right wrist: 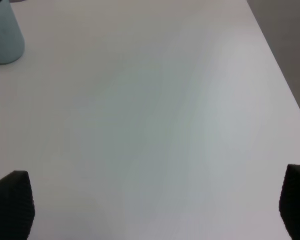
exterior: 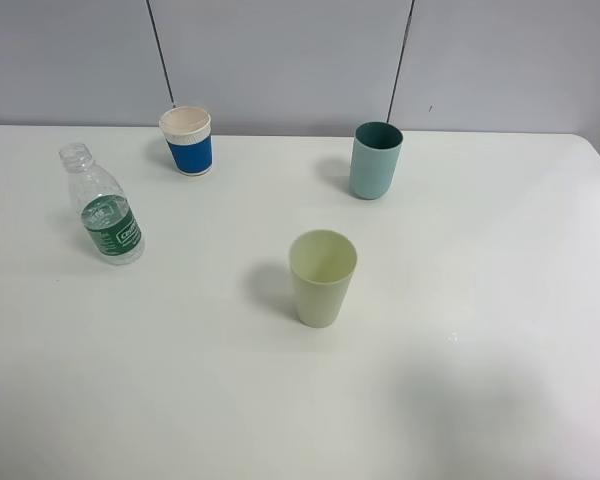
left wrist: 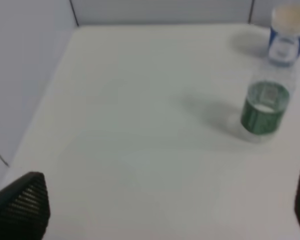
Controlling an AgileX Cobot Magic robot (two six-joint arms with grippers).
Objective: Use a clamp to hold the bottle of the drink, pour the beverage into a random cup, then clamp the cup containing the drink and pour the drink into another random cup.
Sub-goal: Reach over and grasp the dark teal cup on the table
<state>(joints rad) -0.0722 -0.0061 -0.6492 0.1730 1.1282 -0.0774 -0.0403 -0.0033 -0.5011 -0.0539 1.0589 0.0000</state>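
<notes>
Clipping the bottle of the drink (exterior: 107,208) (uncapped) could spill it; left gripper (left wrist: 162,210), right gripper (right wrist: 155,205) gape empty.

Teal cup (right wrist: 4,37) partly outside right wrist view.

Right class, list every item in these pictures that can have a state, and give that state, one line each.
Bottle: upright, cap off, not held.
Paper cup: upright, not held.
Teal cup: upright, not held.
Green cup: upright, looks empty.
Left gripper: open, holding nothing.
Right gripper: open, holding nothing.
</notes>
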